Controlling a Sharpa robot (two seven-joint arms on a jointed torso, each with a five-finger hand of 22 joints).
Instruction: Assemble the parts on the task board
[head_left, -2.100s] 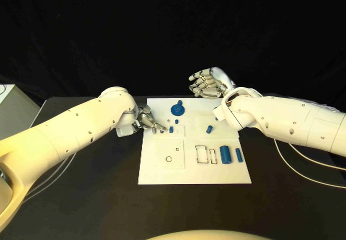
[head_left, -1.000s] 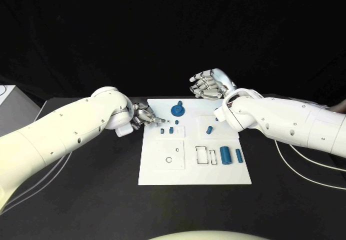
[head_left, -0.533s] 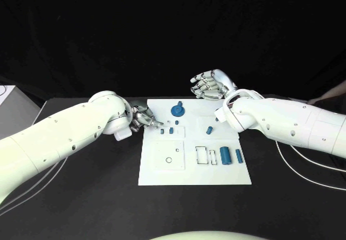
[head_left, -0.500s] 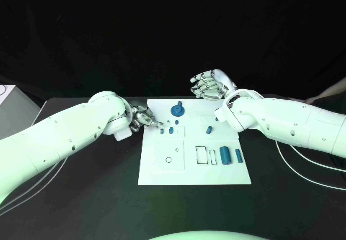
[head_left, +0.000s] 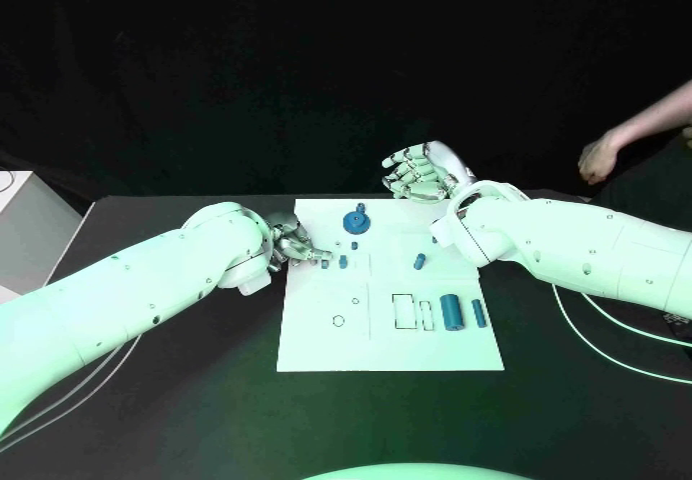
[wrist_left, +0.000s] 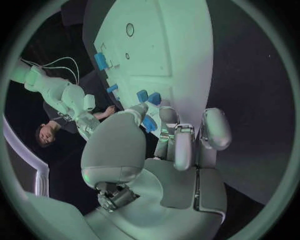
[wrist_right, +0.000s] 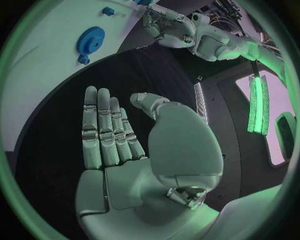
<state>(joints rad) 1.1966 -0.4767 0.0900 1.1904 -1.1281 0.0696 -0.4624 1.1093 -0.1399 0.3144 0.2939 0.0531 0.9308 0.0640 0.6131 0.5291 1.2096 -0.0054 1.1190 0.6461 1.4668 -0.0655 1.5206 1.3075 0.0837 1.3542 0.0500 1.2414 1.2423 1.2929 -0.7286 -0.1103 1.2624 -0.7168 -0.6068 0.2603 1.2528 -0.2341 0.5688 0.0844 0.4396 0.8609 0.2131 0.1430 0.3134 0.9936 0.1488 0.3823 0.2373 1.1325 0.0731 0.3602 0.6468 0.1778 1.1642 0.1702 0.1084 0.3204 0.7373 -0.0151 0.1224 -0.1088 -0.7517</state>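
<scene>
Left hand (head_left: 296, 244) low at the board's (head_left: 332, 345) left edge, fingers (wrist_left: 185, 145) curled narrow, tips just beside two small blue pegs (head_left: 335, 262) standing near that edge. Left wrist view: a blue piece shows beside the thumb tip, but whether it is pinched or only touched, cannot tell.

Right hand (head_left: 421, 172) raised past the board's far edge, holding nothing; fingers straight and together, thumb apart.

Parts on board: gear (head_left: 356, 219) near the far edge, a short peg (head_left: 418, 261) mid-board, a thick cylinder (head_left: 451, 311) and a thin one (head_left: 477, 312) side by side on the right. Round holes and rectangular slots lie open between them.

Risks, as I judge them:
- Pegs are small and close together; curled fingers working one could tip or knock its neighbour.
- Pressure at the board's edge could slide the board on the table, since nothing visibly holds it down.
- The left forearm crosses low beside the board; swinging inward it could sweep the pegs.
- If the right hand comes down toward the gear, the hands come close over the far-left corner.

Room: open table left and right of the board, and plenty on the near side. The board's near half is bare of hands. A person's hand (head_left: 594, 160) hangs beyond the table's far right, well apart from the parts.
</scene>
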